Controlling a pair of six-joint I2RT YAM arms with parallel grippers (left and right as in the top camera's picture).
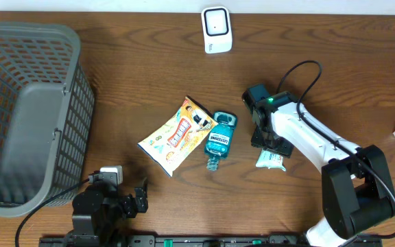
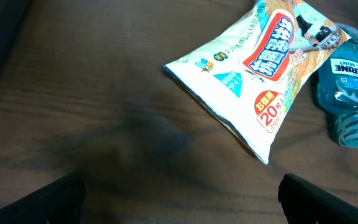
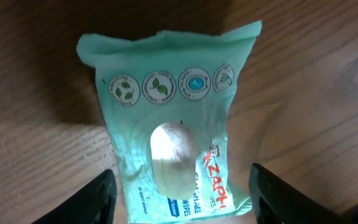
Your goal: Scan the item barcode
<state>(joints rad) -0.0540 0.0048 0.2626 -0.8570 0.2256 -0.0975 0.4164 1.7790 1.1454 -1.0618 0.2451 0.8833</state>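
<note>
Wipes pack (image 3: 166, 124) is straddled by half-open right gripper (image 3: 182, 190), ungripped; slippery film could get squeezed out. Left gripper (image 2: 182, 190) held wide.

The overhead view was bright, even and sharp. The left wrist view was dimmer, with a soft shadow on the table (image 2: 135, 134) toward 7 o'clock.

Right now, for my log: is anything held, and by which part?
Nothing clearly held. The right claw straddles the wipes pack at its lettered end, no visible grip; the left claw is empty.
</note>
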